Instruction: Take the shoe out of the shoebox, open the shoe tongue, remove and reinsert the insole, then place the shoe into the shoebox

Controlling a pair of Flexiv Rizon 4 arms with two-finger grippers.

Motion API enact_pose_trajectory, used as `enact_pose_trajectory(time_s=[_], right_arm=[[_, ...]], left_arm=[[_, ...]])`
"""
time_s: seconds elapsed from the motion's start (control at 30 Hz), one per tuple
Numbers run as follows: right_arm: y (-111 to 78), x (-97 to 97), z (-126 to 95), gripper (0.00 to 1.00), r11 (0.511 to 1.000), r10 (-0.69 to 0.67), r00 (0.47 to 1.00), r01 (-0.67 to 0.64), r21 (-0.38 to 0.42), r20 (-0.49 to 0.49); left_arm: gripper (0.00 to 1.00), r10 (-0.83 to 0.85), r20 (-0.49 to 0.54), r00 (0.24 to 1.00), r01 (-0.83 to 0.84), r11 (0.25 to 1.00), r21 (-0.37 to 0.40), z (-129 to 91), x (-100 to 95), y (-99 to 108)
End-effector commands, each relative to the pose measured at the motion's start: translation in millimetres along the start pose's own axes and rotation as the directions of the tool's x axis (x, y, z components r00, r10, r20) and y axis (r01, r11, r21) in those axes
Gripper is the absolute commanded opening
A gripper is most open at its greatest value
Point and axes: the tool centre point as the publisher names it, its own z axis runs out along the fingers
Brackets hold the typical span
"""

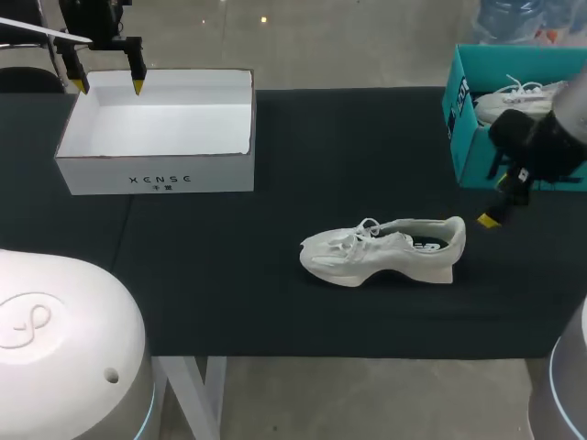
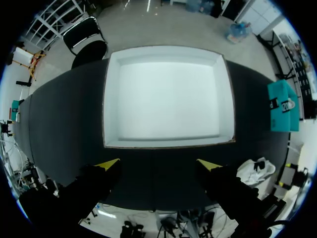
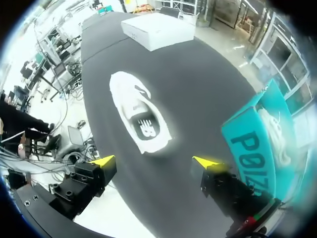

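**A:** Item one. Where do we log the task's thing?

**B:** One white shoe (image 1: 381,249) (image 2: 255,170) (image 3: 140,119). It is out of any box and stands on its sole on the black table (image 1: 275,165). A dark insole (image 3: 144,124) shows in its opening. We take the shoe as our reference for every entry below.

**A:** Item two?

**B:** One white shoebox (image 1: 156,174) (image 2: 111,99) (image 3: 157,29), open at the top, with nothing in it. It sits well apart from the shoe, beyond the toe end.

**A:** Item three, our left gripper?

**B:** The left gripper (image 1: 108,84) (image 2: 158,164) has its fingers spread wide and carries nothing. It hangs well apart from the shoe, over the side of the white shoebox farthest from the shoe.

**A:** Item four, our right gripper?

**B:** The right gripper (image 1: 500,206) (image 3: 153,161) also has its fingers spread wide and carries nothing. It hangs near the shoe's heel, just past it and higher up, and does not touch it. From the right wrist we look down along the shoe from heel to toe.

**A:** Any remaining stock?

**B:** One teal box (image 1: 459,101) (image 2: 283,106) (image 3: 252,148) sits beyond the shoe's heel end, farther off than our right gripper. It holds a second white shoe (image 1: 514,96).
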Motion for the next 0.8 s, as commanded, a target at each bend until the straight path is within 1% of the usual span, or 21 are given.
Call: enact_pose_trajectory(time_s=[0.03, 0.07, 0.1, 0.13, 0.8], right_arm=[[-17.6, 14.2, -12.6, 1.00, 0.775, -0.581, 0.812, 0.573, -0.266, 0.056], [-18.9, 16.0, -14.9, 1.00, 0.756, -0.613, 0.787, 0.608, -0.241, 0.063], [-19.2, 16.8, -16.9, 1.00, 0.744, -0.641, 0.765, 0.640, -0.194, 0.064], [-19.7, 17.7, -19.9, 1.00, 0.735, -0.647, 0.758, 0.648, -0.201, 0.078], [-19.7, 17.7, -19.9, 1.00, 0.735, -0.647, 0.758, 0.648, -0.201, 0.078]], left_arm=[[1.00, 0.000, 0.000, 1.000, 0.000, 1.000, 0.000, 0.0, 0.0, 0.1], [1.00, 0.000, 0.000, 1.000, 0.000, 1.000, 0.000, 0.0, 0.0, 0.1], [1.00, 0.000, 0.000, 1.000, 0.000, 1.000, 0.000, 0.0, 0.0, 0.1], [1.00, 0.000, 0.000, 1.000, 0.000, 1.000, 0.000, 0.0, 0.0, 0.1], [1.00, 0.000, 0.000, 1.000, 0.000, 1.000, 0.000, 0.0, 0.0, 0.1]])
